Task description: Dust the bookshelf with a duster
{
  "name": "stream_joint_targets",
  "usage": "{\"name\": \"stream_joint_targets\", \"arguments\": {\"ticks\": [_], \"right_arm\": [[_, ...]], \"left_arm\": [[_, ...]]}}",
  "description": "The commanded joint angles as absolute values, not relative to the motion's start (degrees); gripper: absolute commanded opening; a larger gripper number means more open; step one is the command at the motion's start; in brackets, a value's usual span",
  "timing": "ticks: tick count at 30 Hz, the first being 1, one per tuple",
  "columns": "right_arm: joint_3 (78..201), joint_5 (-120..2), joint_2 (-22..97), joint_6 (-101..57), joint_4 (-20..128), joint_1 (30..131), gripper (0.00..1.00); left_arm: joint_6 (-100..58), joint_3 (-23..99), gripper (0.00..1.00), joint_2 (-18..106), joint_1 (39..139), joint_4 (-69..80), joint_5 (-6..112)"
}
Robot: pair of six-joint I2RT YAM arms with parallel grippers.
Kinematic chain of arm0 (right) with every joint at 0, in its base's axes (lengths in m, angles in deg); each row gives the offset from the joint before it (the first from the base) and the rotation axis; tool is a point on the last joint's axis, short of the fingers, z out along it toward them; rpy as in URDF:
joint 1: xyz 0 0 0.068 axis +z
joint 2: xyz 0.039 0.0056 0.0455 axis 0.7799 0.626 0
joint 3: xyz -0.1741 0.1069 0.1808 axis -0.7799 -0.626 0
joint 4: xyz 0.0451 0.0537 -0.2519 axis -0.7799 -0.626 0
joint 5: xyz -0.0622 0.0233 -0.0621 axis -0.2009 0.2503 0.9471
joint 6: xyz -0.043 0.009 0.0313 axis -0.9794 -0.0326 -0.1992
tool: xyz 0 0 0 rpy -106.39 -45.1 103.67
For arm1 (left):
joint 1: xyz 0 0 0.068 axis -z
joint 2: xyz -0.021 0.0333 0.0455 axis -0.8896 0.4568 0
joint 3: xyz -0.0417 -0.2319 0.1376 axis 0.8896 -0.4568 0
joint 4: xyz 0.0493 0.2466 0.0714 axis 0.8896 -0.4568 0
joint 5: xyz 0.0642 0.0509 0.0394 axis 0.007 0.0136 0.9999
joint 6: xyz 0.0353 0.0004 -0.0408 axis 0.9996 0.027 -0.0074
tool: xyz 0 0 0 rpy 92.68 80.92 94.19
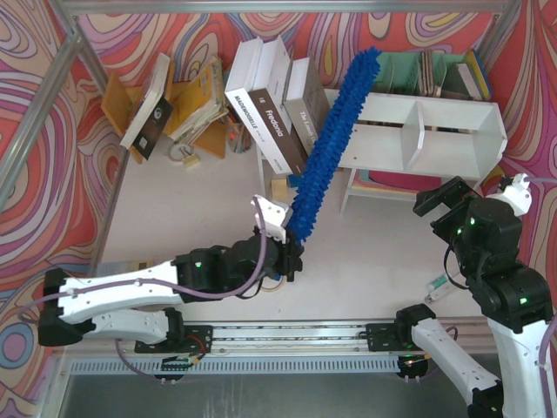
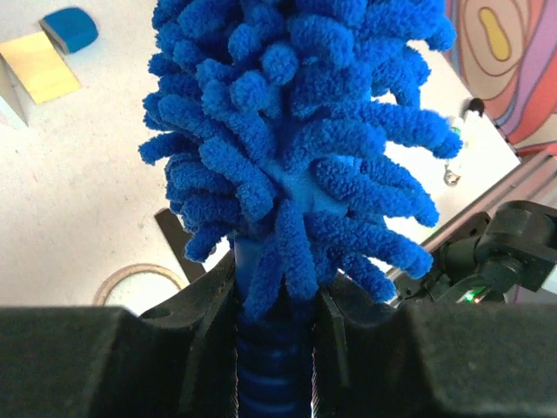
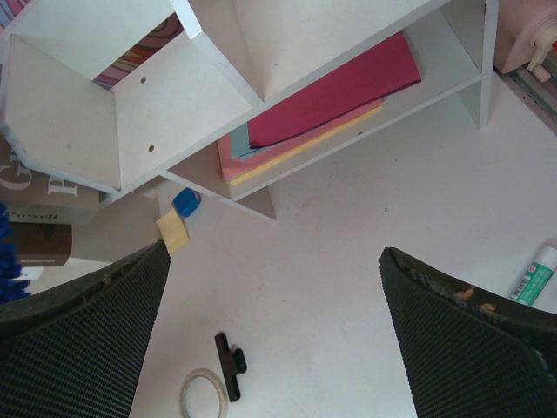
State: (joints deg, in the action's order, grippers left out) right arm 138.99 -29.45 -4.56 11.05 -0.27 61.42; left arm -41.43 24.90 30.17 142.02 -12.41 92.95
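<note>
**Light, soft duster, held by its stiff handle**

The left gripper [image 2: 277, 313] is clamped on the duster [image 1: 329, 148] at its slim handle [image 2: 271, 383], just below the fluff. That looks like the right hold: the handle seems rigid, the fluff light and yielding. The duster slants up to the left end of the shelf [image 1: 452, 111]; whether they touch cannot be told. The right gripper [image 1: 439, 198] hangs wide open, empty. One duster, one shelf, two compartments.

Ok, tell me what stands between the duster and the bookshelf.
Nothing visible. The duster, clamped in the left gripper, crosses the left end of the bookshelf in the top view; the leaning books stand on its other side.
</note>
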Motion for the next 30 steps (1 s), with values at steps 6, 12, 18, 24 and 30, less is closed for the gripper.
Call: {"name": "stream_joint_targets", "arguments": {"ticks": [6,12,18,24,30], "right_arm": [[139.47,-28.93,-5.42,10.59,0.2,61.79,0.95],[140.13,-27.64,-5.9,9.81,-0.33,61.72,0.95],[141.47,-27.48,-5.54,9.89,-0.53,61.79,0.95],[146.9,-27.52,-5.05,9.07,-1.06,61.75,0.94],[152.66,-26.95,-3.86,7.81,-2.02,61.72,0.95]], "left_arm": [[-48.06,31.36,0.0,40.08,142.36,-14.18,99.93],[-48.04,32.17,0.0,43.93,142.89,-12.16,94.84],[-43.17,35.13,0.0,46.94,147.28,-9.23,93.95],[-40.98,34.5,0.0,46.28,150.84,-6.98,95.28],[-41.41,34.93,0.0,48.53,150.8,-10.65,92.97]]}}
